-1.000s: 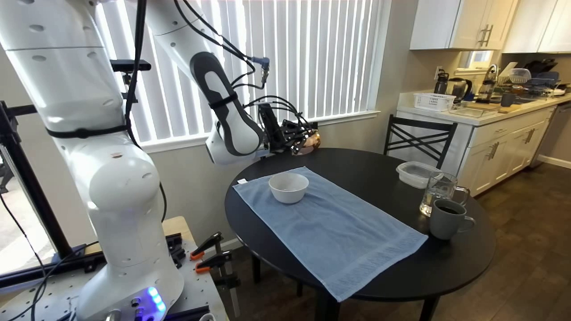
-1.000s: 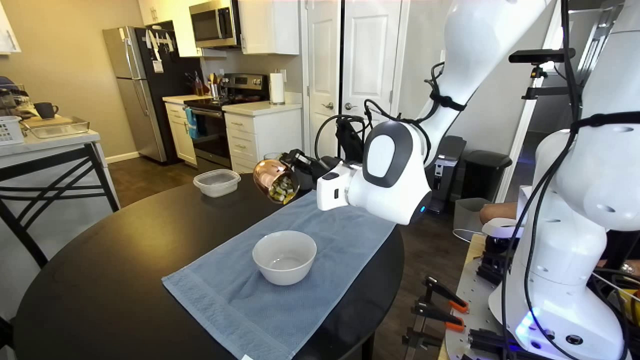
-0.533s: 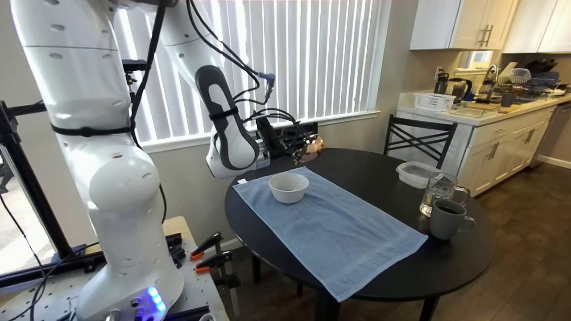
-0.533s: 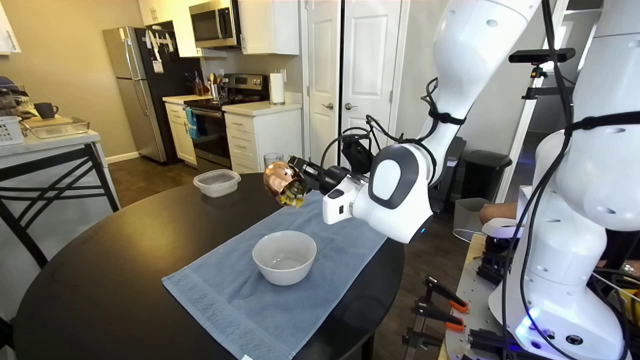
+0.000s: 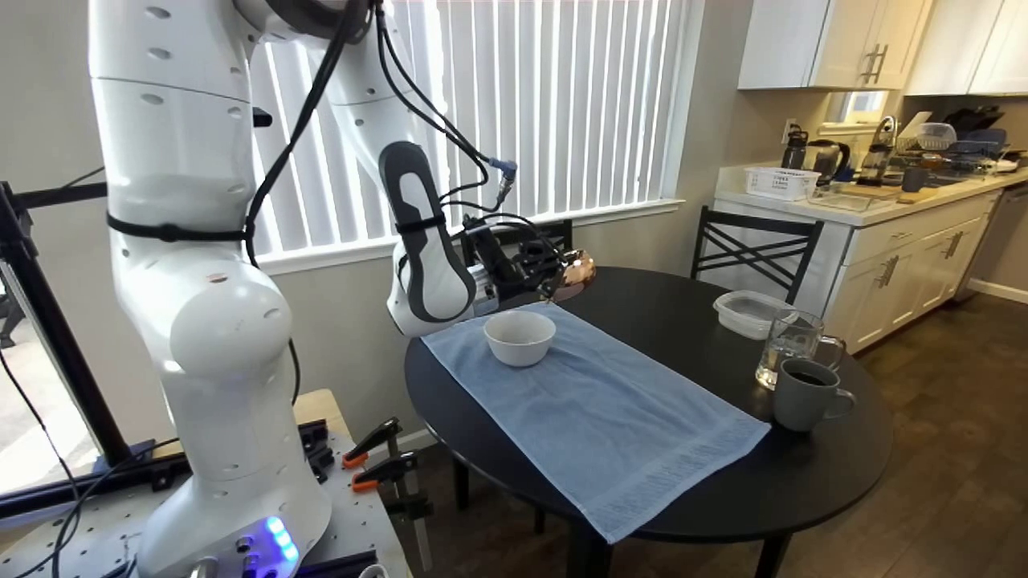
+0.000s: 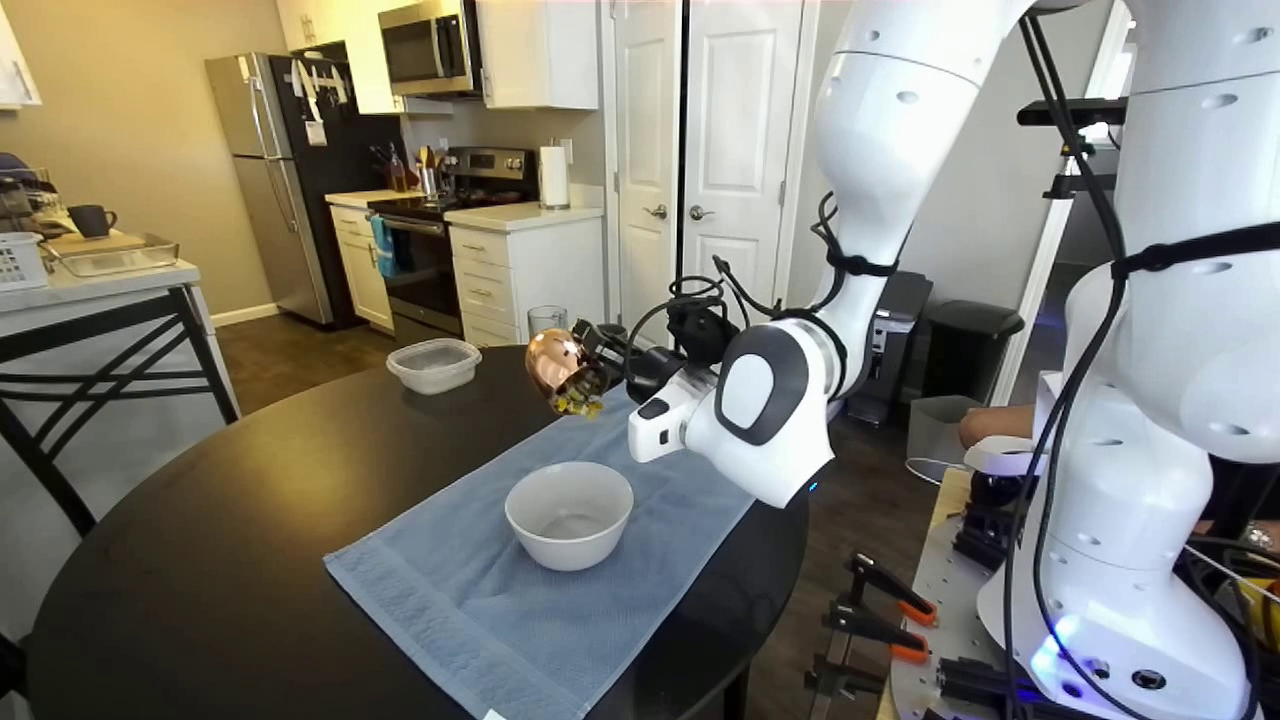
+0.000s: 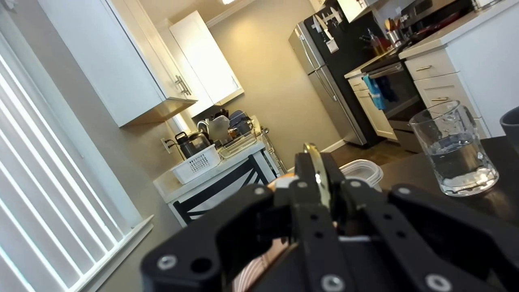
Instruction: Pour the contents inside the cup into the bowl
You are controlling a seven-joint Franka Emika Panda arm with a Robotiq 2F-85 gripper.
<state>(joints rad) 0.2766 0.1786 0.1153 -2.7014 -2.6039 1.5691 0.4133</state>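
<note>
The copper cup [image 5: 580, 271] is tilted in the air, and also shows in an exterior view [image 6: 550, 360] with its mouth facing down and toward the arm side. Yellow-green pieces [image 6: 580, 393] crowd its lower rim. My gripper [image 7: 318, 170] is shut on the cup's gold handle [image 7: 323, 182], which sits between the fingers; the cup's body is mostly hidden in the wrist view. The white bowl [image 5: 520, 345] stands upright on the towel and also shows in an exterior view [image 6: 568, 535], its visible inside bare. The cup is higher than the bowl and roughly over it.
A blue towel [image 5: 626, 425] lies on the round black table [image 6: 250, 520]. A clear plastic container [image 5: 751, 315], a glass mug with water [image 5: 791, 345] and a dark grey mug [image 5: 803, 397] stand on the table. A black chair [image 6: 100, 360] is at the edge.
The arm has lowered and the wrist has swung. The cup has come slightly down and its mouth tips further down, with the pieces now bulging at the rim. The bowl has not moved.
</note>
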